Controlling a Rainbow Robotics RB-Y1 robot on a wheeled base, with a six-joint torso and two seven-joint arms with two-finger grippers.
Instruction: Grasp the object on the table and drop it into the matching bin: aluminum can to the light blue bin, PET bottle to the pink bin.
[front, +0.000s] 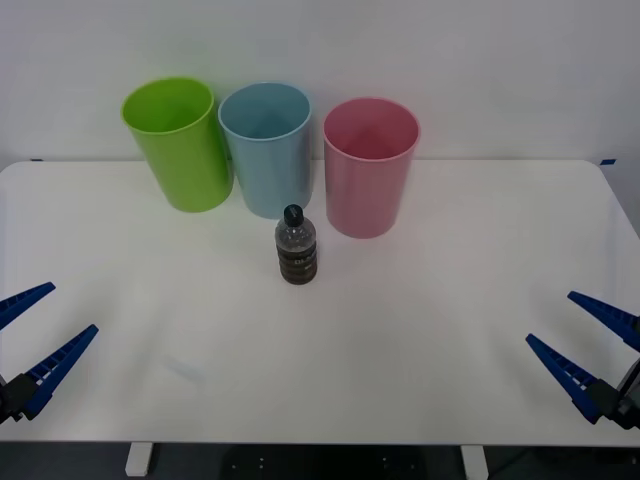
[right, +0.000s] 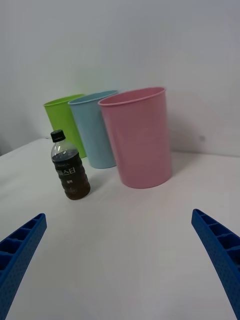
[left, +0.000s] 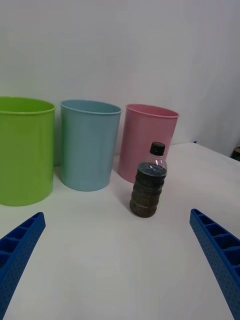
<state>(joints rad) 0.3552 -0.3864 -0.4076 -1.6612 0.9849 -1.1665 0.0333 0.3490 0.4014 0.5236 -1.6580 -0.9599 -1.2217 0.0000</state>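
standing pet bottle (front: 296, 245), both pincers parted, right one moving

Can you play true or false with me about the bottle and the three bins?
1. The bottle is standing up on the table. True.
2. The bottle is inside the pink bin. False: it stands on the table in front of the bins.
3. The light blue bin is between the green bin and the pink one. True.
4. The right gripper holds the bottle. False: it is open, far from it.
5. The left gripper is open. True.
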